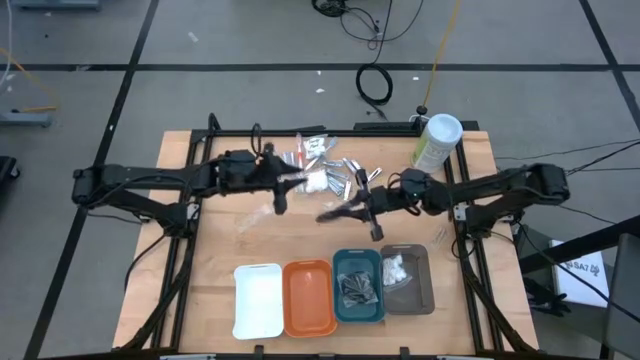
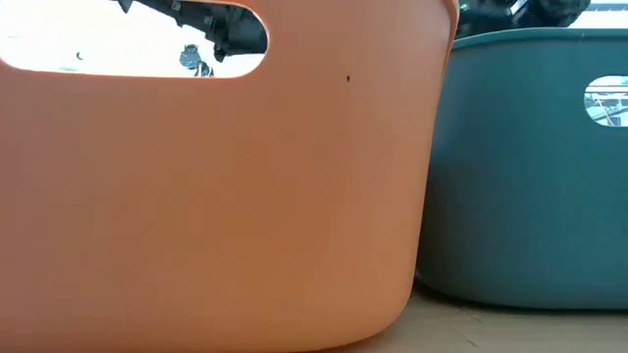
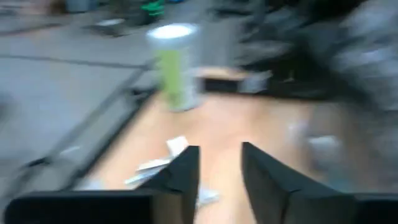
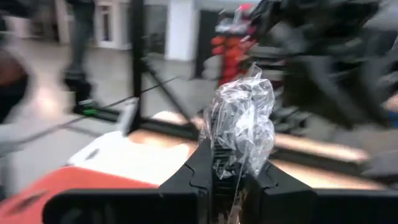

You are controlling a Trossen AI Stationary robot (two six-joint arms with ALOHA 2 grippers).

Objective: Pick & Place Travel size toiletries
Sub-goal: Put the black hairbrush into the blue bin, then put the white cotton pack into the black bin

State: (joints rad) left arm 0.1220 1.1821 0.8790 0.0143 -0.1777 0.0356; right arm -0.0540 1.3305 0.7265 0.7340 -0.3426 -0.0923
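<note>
The toiletries pile [image 1: 335, 172] of slim wrapped sticks, silvery pieces and a white fluffy pad [image 1: 314, 182] lies at the table's far middle. My right gripper [image 1: 328, 214] hovers just near of the pile, shut on a clear-wrapped dark grey bundle [image 4: 239, 127]. My left gripper [image 3: 221, 168] is open with nothing between its fingers; in the high view it [image 1: 280, 196] is left of the pile. More dark bundles lie in the teal tray [image 1: 358, 268] and white pads in the grey tray [image 1: 418, 295]. My right gripper pinches the clear-wrapped dark bundle at its lower part [image 4: 225, 163] between the two fingers. The crinkled wrap stands up above the fingertips. In the high view the fingers point toward the table's left, and the bundle is lifted clear of the table.
White [image 1: 257, 300], orange [image 1: 308, 300], teal and grey trays sit in a row at the near edge. The pale-green canister [image 1: 437, 142] with its white lid stands at the far right corner. The low view shows mostly the orange [image 2: 216, 196] and teal [image 2: 530, 176] tray walls.
</note>
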